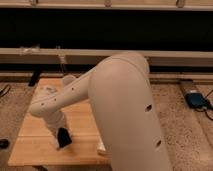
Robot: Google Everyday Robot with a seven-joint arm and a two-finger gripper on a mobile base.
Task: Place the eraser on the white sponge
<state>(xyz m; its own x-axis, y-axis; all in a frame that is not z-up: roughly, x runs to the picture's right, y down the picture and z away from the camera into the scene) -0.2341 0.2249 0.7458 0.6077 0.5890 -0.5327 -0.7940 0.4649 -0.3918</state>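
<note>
Wooden desk [35,132], light plank top, stands on speckled floor [187,135]. End effector [63,138] sits low over the desk's front left part. Dark wall band [105,30] runs behind, with a pale ledge [165,56] crossing the full width below it. Clear cup-like item [63,61] sits near the ledge behind the desk; hard to tell exactly what. Pale label-like bit [29,49] on the ledge at left. Blue device [198,99] lies on the floor at right, cable trailing. Dark object [35,77] beside the desk's back left corner.
</note>
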